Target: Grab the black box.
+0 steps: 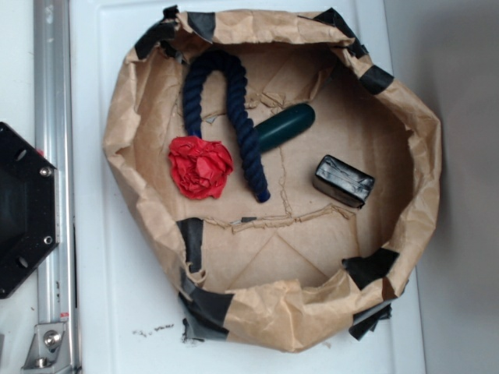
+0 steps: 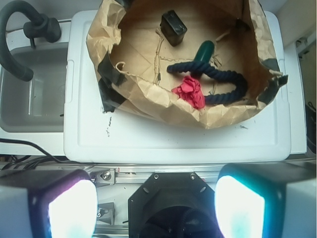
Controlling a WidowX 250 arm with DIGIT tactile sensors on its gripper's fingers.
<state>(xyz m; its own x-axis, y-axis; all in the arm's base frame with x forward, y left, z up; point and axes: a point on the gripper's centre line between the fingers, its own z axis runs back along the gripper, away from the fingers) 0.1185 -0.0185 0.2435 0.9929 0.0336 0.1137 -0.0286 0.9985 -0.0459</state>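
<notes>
The black box (image 1: 343,181), a small block in glossy wrinkled black film, lies on the floor of a brown paper nest (image 1: 281,312), at its right side. In the wrist view the box (image 2: 174,28) lies at the far side of the nest. My gripper (image 2: 156,196) shows only in the wrist view. Its two lit fingers are wide apart with nothing between them, and it hangs over the robot base, far back from the nest and the box. The gripper does not show in the exterior view.
In the nest lie a red paper wad (image 1: 200,167), a dark blue rope (image 1: 234,117) and a dark green oval object (image 1: 284,127). The nest stands on a white surface (image 1: 117,296). The black robot base (image 1: 23,210) and an aluminium rail (image 1: 51,117) are at left. A sink (image 2: 34,94) adjoins.
</notes>
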